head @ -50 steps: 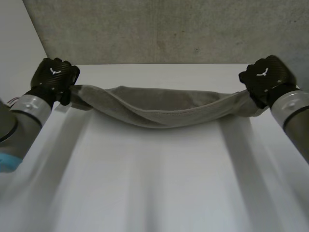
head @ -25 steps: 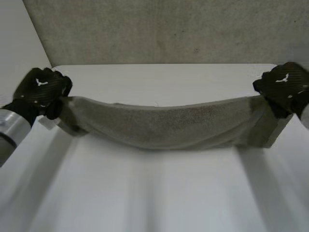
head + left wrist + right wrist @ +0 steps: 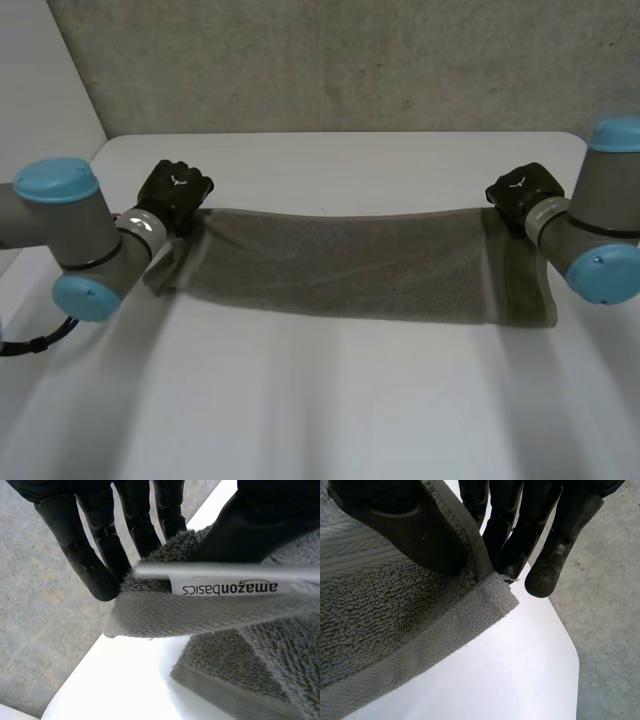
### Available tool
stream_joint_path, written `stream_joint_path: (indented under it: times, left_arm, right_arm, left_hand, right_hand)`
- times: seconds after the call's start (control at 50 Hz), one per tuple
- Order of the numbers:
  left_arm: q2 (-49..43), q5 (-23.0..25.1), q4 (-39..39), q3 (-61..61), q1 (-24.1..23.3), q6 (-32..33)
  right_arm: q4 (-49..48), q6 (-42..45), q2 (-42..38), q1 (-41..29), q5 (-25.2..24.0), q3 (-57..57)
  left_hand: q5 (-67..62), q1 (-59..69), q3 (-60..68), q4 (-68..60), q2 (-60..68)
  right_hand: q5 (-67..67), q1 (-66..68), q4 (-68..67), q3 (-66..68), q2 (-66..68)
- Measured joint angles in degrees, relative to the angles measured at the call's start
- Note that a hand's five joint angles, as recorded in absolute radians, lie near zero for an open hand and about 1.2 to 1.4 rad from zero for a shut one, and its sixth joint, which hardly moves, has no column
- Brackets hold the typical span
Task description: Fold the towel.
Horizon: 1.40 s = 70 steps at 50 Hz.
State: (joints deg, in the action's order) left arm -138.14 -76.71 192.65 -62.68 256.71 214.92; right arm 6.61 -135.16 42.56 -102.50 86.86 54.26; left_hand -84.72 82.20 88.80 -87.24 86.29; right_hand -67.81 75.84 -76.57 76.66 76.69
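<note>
— Left side first?
— Left arm bent in low from the table's left edge, blue elbow cap up. Left hand knuckles-up at the far left corner of the grey towel.
— Closed on it?
— Pinching it. From the left wrist: straight fingers behind the corner, thumb pressed onto the front, terry edge clamped between them. White "amazonbasics" label just under the thumb.
— And the towel itself?
— Drawn out into one long band across the white table, from hand to hand. Near edge lying on the tabletop; a little bunched under the left wrist, flatter toward the right, woven border stripes showing at the right end. Far edge up at the hands; lifted or resting, hard to tell.
— Right side?
— Much the same, mirrored. Right arm folded in from the right edge, right hand at the far right corner. Gripping too: thumb down on the pile, fingers straight behind the hem, corner nipped between. Bare table just below that corner.
— Behind it all?
— Grey concrete wall past the table's far edge.
</note>
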Motion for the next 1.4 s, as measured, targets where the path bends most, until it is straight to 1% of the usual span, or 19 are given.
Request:
stream_joint_path:
  times: [0.04,0.08,0.1,0.12,0.14,0.16,0.18,0.2,0.22,0.26,0.42,0.54,0.68,0.76,0.9,1.04,1.24,1.3,1.4]
  left_arm:
    - [-2.14,-0.97,-0.91,3.07,-0.35,0.25]
    - [-3.55,-1.43,-1.58,5.20,-0.66,0.34]
    - [-4.63,-1.70,-2.12,6.87,-0.95,0.41]
    - [-4.97,-1.77,-2.28,7.42,-1.05,0.43]
    - [-5.87,-1.94,-2.72,8.86,-1.28,0.55]
    - [-6.63,-2.09,-3.11,10.05,-1.45,0.73]
    - [-6.95,-2.18,-3.22,10.58,-1.52,0.87]
    - [-7.74,-2.48,-3.52,11.87,-1.65,1.34]
    - [-8.40,-2.87,-3.72,12.98,-1.76,1.93]
    - [-9.39,-3.74,-3.94,14.71,-1.88,3.19]
    - [-10.50,-7.66,-3.86,19.06,-1.91,6.81]
    - [-6.32,-8.26,-4.59,18.13,-1.53,4.73]
    - [2.56,-6.63,-5.35,12.09,-0.52,-2.22]
    - [8.91,-4.00,-5.36,6.12,0.40,-6.12]
    - [14.60,-0.52,-5.21,-2.05,1.99,-7.65]
    - [15.51,0.09,-4.90,-7.91,3.60,-7.37]
    - [16.13,0.07,-4.13,-15.47,3.86,-7.31]
    - [16.98,0.04,-3.01,-17.91,3.59,-7.34]
    - [18.51,-0.04,-0.18,-21.57,2.84,-7.46]
  right_arm:
    - [-0.20,0.09,-2.72,-0.31,0.52,-2.99]
    - [-0.26,0.16,-4.67,-0.59,1.06,-5.24]
    - [-0.28,0.21,-5.94,-0.84,1.48,-6.75]
    - [-0.28,0.24,-6.46,-0.96,1.68,-7.37]
    - [-0.27,0.27,-7.40,-1.20,2.07,-8.54]
    - [-0.26,0.29,-8.15,-1.43,2.49,-9.51]
    - [-0.28,0.28,-8.45,-1.54,2.70,-9.94]
    - [-0.30,0.25,-8.90,-1.74,3.07,-10.65]
    - [-0.38,0.15,-9.17,-1.93,3.45,-11.20]
    - [-0.58,-0.08,-9.18,-2.19,3.89,-11.66]
    - [-3.21,-3.34,-4.22,-2.72,4.43,-8.81]
    - [-6.55,-6.38,5.13,-2.14,4.07,-1.44]
    - [-7.55,-6.94,16.04,-1.83,3.83,7.69]
    - [-6.62,-6.68,22.09,-1.82,3.73,14.29]
    - [-5.30,-6.25,30.76,-1.77,2.76,26.14]
    - [-5.55,-6.21,38.57,-1.52,-0.55,36.65]
    - [-6.69,-6.68,41.09,1.80,-2.36,44.88]
    - [-8.34,-6.84,40.71,2.68,-3.10,46.89]
    - [-12.24,-7.00,39.26,4.10,-4.49,49.86]
  left_hand:
    - [0.01,-0.11,-1.71,0.48,-0.26]
    - [10.62,-9.99,-14.54,12.68,-12.24]
    - [19.22,-17.43,-22.61,22.10,-20.35]
    - [22.46,-21.36,-26.78,25.54,-24.52]
    - [31.50,-29.57,-35.46,34.68,-32.93]
    - [37.93,-36.47,-42.54,41.60,-39.68]
    - [41.90,-40.68,-45.91,44.82,-43.75]
    - [53.01,-50.31,-56.94,55.84,-53.20]
    - [61.33,-59.01,-65.84,64.59,-62.14]
    - [68.56,-64.60,-71.96,70.06,-68.48]
    - [71.34,-65.96,-73.90,71.18,-70.62]
    - [71.61,-66.05,-73.96,71.18,-70.62]
    - [71.74,-66.09,-74.14,71.18,-70.62]
    - [71.73,-66.09,-74.16,71.18,-70.62]
    - [71.74,-66.21,-74.31,71.18,-70.96]
    - [71.74,-66.24,-74.33,71.18,-70.96]
    - [71.74,-66.24,-74.33,71.18,-70.96]
    - [71.74,-66.24,-74.33,71.18,-70.96]
    - [71.74,-66.24,-74.34,71.18,-70.96]
  right_hand:
    - [0.00,-0.04,0.03,-0.04,-0.04]
    - [4.32,-3.25,3.79,-3.85,-3.97]
    - [10.68,-9.53,9.36,-9.47,-9.75]
    - [14.49,-12.46,13.02,-13.19,-13.54]
    - [21.84,-19.62,19.98,-20.23,-20.64]
    - [32.56,-31.11,30.36,-30.60,-32.06]
    - [36.81,-35.27,35.41,-35.63,-36.24]
    - [49.55,-45.93,46.15,-46.35,-47.17]
    - [58.25,-54.32,54.75,-54.94,-55.78]
    - [64.26,-60.40,61.45,-61.79,-62.04]
    - [64.40,-62.56,62.03,-62.88,-62.89]
    - [64.39,-62.75,62.03,-62.88,-62.89]
    - [64.40,-62.77,62.03,-62.88,-62.89]
    - [64.39,-62.79,62.03,-62.88,-62.89]
    - [64.39,-62.81,62.03,-62.88,-62.89]
    - [64.39,-62.81,62.03,-62.88,-62.89]
    - [62.52,-60.86,61.81,-61.94,-62.55]
    - [56.76,-55.51,56.23,-56.21,-56.39]
    - [54.09,-53.54,53.59,-54.07,-54.32]
